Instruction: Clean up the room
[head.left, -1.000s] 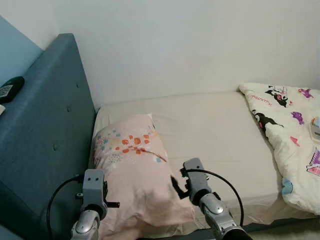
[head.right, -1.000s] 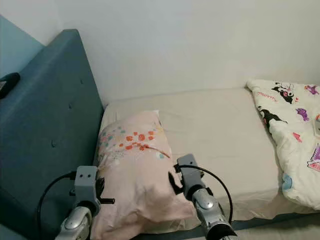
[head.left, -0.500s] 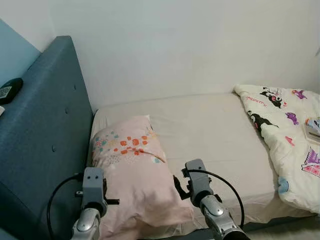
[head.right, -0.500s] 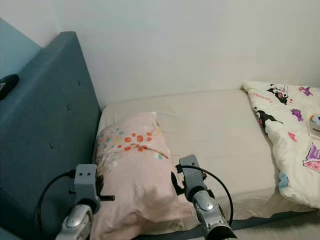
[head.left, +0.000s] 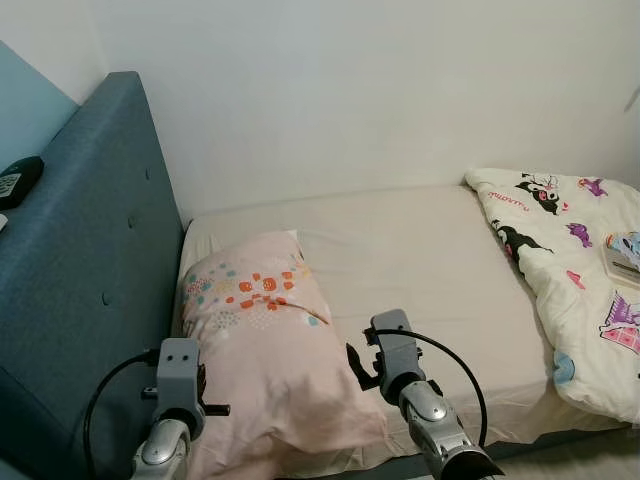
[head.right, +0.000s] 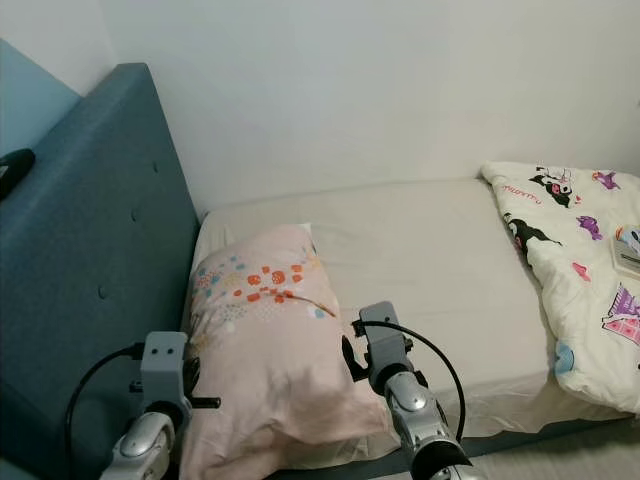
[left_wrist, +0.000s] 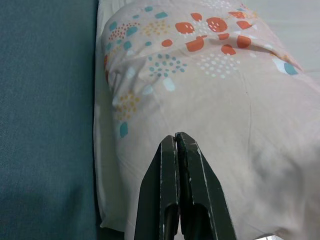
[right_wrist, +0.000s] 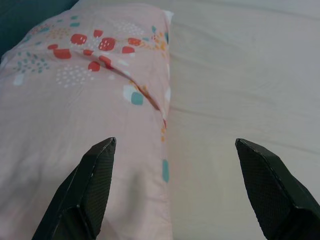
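A: Room? Pillow?
B: White wall, blue headboard (head.left: 90, 260). Pink pillow (head.left: 265, 350) on cream mattress (head.left: 430, 270) beside it; cartoon quilt (head.left: 570, 270) far right.
A: Grippers?
B: Left gripper (left_wrist: 176, 137) pressed together over pillow; right gripper (right_wrist: 175, 150) spread wide.

**Hidden and cut off**

The white cartoon-print quilt (head.left: 575, 280), well to the right of the right tool (right_wrist: 172, 187), runs off the picture's edge. A small black object (head.left: 20, 180) on top of the blue padded headboard (head.left: 90, 270), beyond the left tool (left_wrist: 176, 142), is cropped and too small to identify. The left tool's own grey housing hides the left tool's fingertips in the head views.
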